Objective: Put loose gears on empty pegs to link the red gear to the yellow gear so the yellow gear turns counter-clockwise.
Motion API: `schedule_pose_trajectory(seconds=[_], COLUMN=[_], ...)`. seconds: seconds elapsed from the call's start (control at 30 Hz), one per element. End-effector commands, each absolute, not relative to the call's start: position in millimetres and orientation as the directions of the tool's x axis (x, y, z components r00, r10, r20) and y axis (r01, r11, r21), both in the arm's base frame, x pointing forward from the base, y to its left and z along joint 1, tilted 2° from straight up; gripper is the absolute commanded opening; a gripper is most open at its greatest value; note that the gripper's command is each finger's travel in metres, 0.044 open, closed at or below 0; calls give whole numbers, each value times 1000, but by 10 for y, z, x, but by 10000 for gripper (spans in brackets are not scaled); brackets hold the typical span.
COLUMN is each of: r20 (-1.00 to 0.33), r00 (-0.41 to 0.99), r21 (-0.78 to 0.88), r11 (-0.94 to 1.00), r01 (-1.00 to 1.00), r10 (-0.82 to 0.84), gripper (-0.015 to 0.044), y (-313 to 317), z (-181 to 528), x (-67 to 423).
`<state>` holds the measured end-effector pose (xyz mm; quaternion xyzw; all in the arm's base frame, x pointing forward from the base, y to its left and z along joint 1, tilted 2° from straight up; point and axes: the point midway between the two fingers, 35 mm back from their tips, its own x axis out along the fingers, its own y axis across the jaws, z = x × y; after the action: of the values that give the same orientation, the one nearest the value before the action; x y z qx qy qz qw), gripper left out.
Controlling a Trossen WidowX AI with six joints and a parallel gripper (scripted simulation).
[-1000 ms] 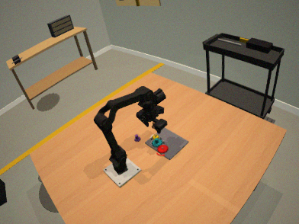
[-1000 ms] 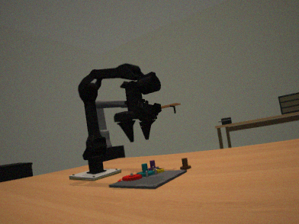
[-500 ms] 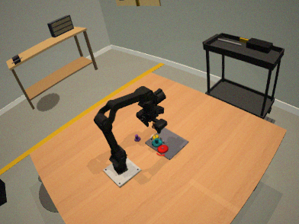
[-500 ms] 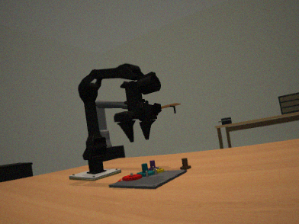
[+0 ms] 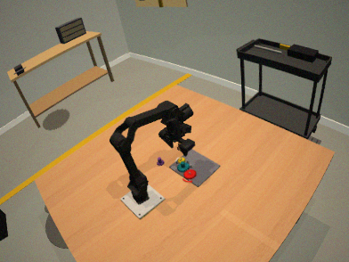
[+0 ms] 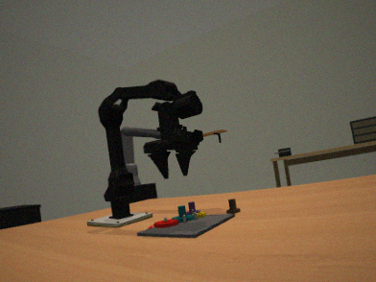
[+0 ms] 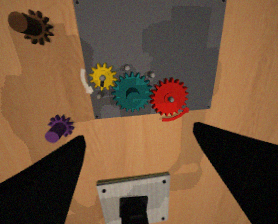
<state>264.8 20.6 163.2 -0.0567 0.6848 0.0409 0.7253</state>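
Note:
The red gear [image 7: 165, 91] [image 5: 190, 174] [image 6: 166, 223] and yellow gear [image 7: 98, 73] [image 5: 181, 159] sit on the grey board [image 7: 190, 50] [image 5: 206, 166] [image 6: 182, 231]. A teal gear [image 7: 122, 98] [image 5: 182, 167] [image 6: 181, 211] lies between them and looks flat; its teeth meet red's and appear to meet yellow's. Bare pegs show at the back [image 7: 127, 67], near red [image 7: 151, 74] and below yellow [image 7: 99, 95]. A purple gear [image 7: 52, 135] [image 5: 160, 161] [image 6: 192, 205] and a brown gear [image 7: 19, 21] [image 6: 232, 205] stand off the board. My gripper [image 7: 140, 133] [image 6: 176, 176] is open and empty, high above the board.
The arm's white base plate [image 5: 142, 210] [image 6: 101, 222] [image 7: 110, 190] is on the wooden table [image 5: 249, 174] near the board. The white arrow [image 7: 84, 81] lies beside yellow, the red arrow [image 7: 175, 117] beside red. A black cart [image 5: 285, 64] and a workbench [image 5: 44, 58] stand away from the table.

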Motion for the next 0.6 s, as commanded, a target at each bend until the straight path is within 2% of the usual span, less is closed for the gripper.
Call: schedule_pose_trajectory(seconds=[0.0,0.27,0.57], r20=[-998,-998,-999], r00=[58,56,52], r21=[-24,-13,-3], r11=[990,989,989], r01=[-137,-145,-149], r10=[-16,-5,5], gripper=[440,440,440], y=[380,1451,2533], z=[1659,1809,1949], x=[2662,2496,1780])
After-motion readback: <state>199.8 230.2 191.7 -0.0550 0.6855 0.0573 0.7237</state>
